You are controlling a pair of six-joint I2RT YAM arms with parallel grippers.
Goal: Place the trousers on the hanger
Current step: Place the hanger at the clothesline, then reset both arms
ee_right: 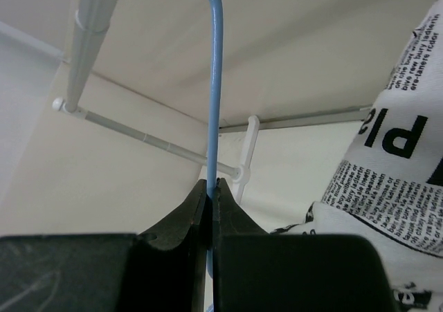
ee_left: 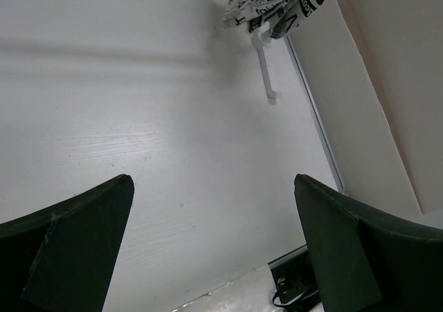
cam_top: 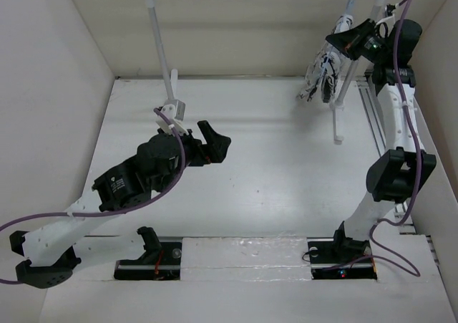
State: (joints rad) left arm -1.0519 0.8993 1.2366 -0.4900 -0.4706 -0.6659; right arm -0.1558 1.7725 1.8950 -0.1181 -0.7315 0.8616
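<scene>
From above, the white table sat boxed in by plain cream walls on the left, far and right sides. A white rack with a metal crossbar stood along the far edge. The left gripper hung over the left-middle of the table. The right gripper was raised at the far right beside the rack's right post, and the trousers hung bunched just left of it, off the table.

In the left wrist view, both dark fingers stood spread wide with nothing between them, only faintly grained white tabletop below. The trousers showed at the far top edge above the rack's foot, with the right wall slanting alongside.

In the right wrist view, the jaws were pressed together on the thin pale-blue wire of the hanger, which rose straight up from them. The printed cloth of the trousers filled the right side, and the cream walls lay behind.
</scene>
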